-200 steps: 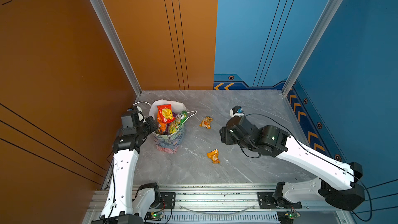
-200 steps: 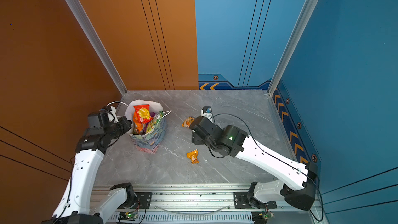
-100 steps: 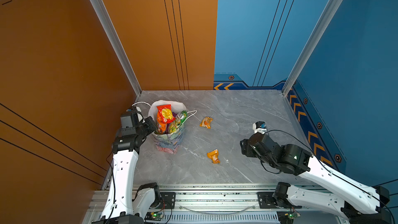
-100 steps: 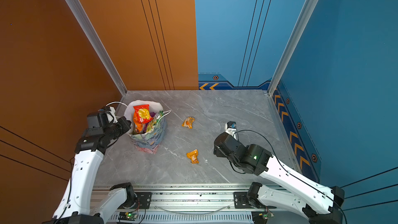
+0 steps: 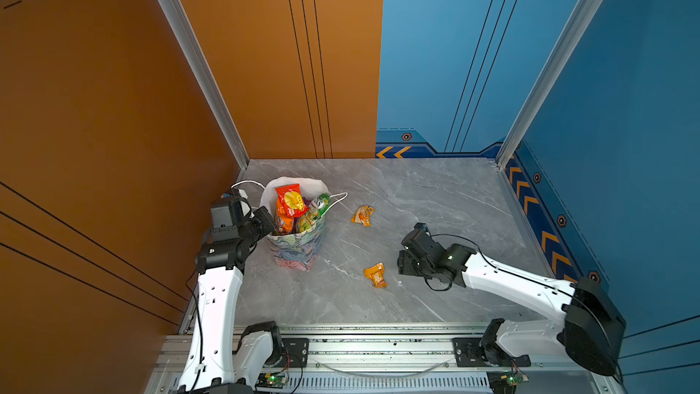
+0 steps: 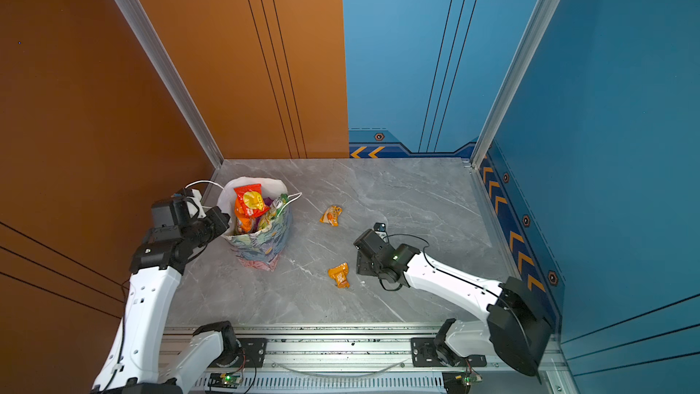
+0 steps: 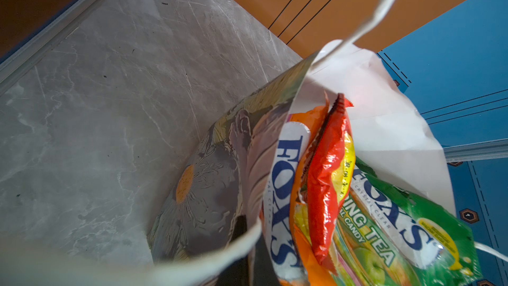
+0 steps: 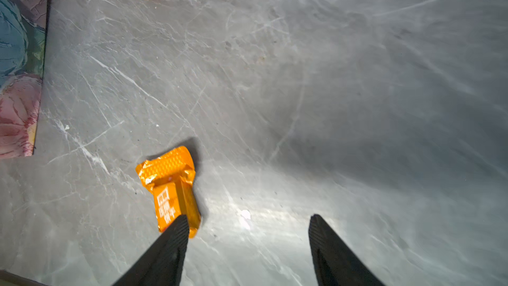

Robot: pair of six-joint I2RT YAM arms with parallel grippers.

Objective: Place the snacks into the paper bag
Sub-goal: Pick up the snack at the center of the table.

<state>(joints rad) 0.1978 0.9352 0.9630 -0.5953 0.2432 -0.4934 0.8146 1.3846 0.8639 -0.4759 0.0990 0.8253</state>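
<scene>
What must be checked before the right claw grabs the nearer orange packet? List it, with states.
1. Right claw open and empty: ok.
2. Near orange packet centred between the jaws: not ok; it lies by one finger, and the gap is over bare table.
3. Paper bag upright, mouth open: ok.
4. Left claw shut on the bag's rim, steadying it: ok.
5. Room left in the bag: cannot tell; the red packet stands above the rim.
6. Far orange packet clear of the approach: ok, it lies apart.
</scene>
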